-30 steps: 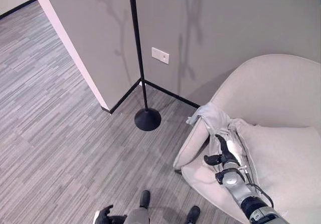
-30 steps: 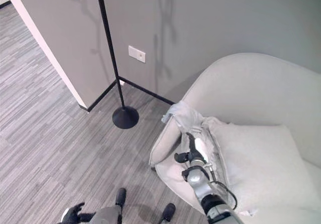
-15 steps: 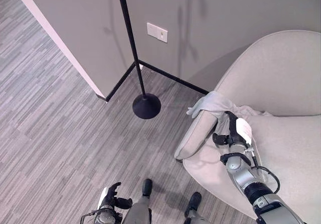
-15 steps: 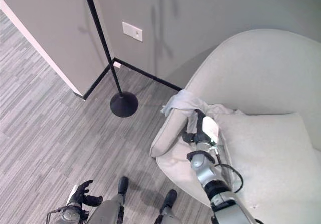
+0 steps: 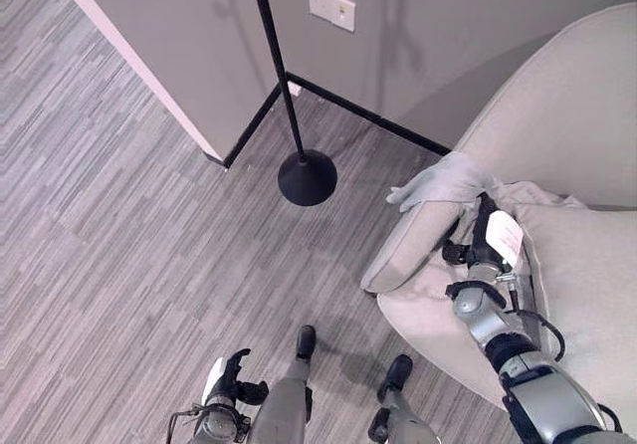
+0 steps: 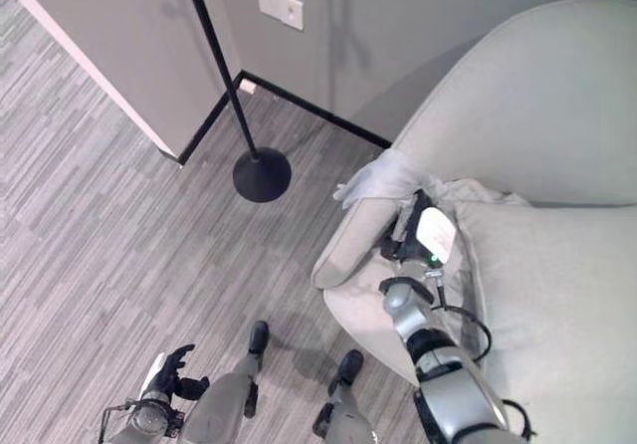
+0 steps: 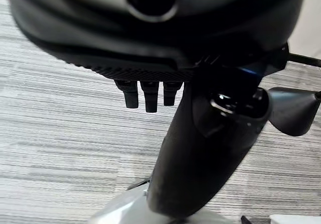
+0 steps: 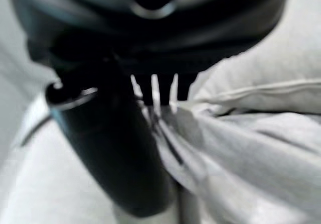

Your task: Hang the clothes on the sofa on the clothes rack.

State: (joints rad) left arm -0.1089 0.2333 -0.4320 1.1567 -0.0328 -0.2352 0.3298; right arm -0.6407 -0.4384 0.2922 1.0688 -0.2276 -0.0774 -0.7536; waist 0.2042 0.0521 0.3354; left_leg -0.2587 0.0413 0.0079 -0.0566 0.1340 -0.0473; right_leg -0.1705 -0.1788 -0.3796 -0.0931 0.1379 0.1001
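Note:
A light grey garment [image 5: 448,180] lies draped over the near armrest of the pale sofa [image 5: 577,115]. My right hand [image 5: 485,240] reaches along the seat beside that armrest. Its fingers are straight, their tips at the garment's lower edge, and the thumb stands out to the side. The right wrist view shows its fingertips [image 8: 153,91] against folds of the grey garment [image 8: 241,148]. The clothes rack [image 5: 307,177], a thin black pole on a round black base, stands on the floor by the wall corner. My left hand [image 5: 227,376] hangs low over the floor, fingers relaxed and holding nothing.
A large pale cushion [image 5: 597,285] fills the sofa seat to the right of my right arm. The wall corner [image 5: 214,150] juts out just left of the rack, with a wall socket plate [image 5: 331,7] behind the pole. Grey striped carpet [image 5: 119,245] spreads to the left.
The camera has tipped down and shifted. My right hand has moved up along the seat, from below the garment to its edge on the armrest.

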